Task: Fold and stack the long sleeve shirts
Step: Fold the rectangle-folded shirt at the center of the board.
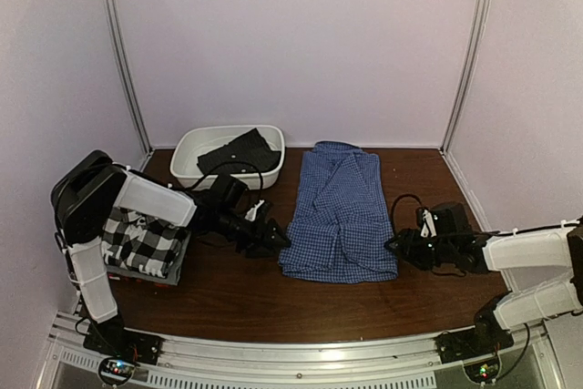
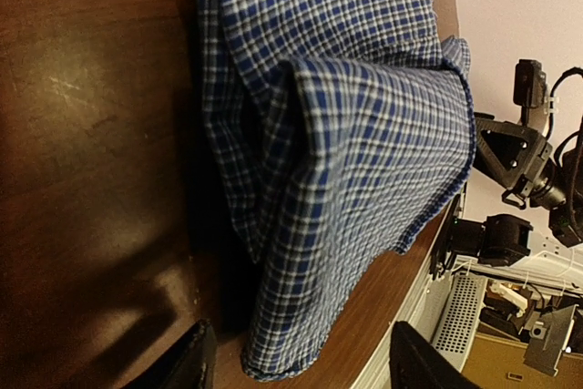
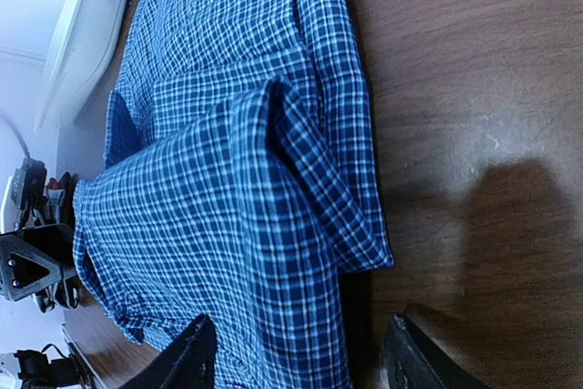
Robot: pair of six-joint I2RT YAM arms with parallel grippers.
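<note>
Top view first: the blue-and-white check shirt [image 1: 342, 216] lies partly folded in the middle of the table [image 1: 237, 293]. The left gripper [image 1: 269, 236] sits just beside its left edge, the right gripper [image 1: 401, 248] just beside its right. The black-and-white plaid shirt [image 1: 137, 239] rests folded at far left, and a dark garment [image 1: 239, 150] lies in the white basin [image 1: 187, 148].

Left wrist now: fingers [image 2: 182, 366] spread wide, gripping nothing, check cloth ahead.

Right wrist: fingers [image 3: 187, 362] parted too, empty, the shirt's folded edge in front.

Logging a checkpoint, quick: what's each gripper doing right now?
Left gripper: open, holding nothing.
Right gripper: open, holding nothing.
</note>
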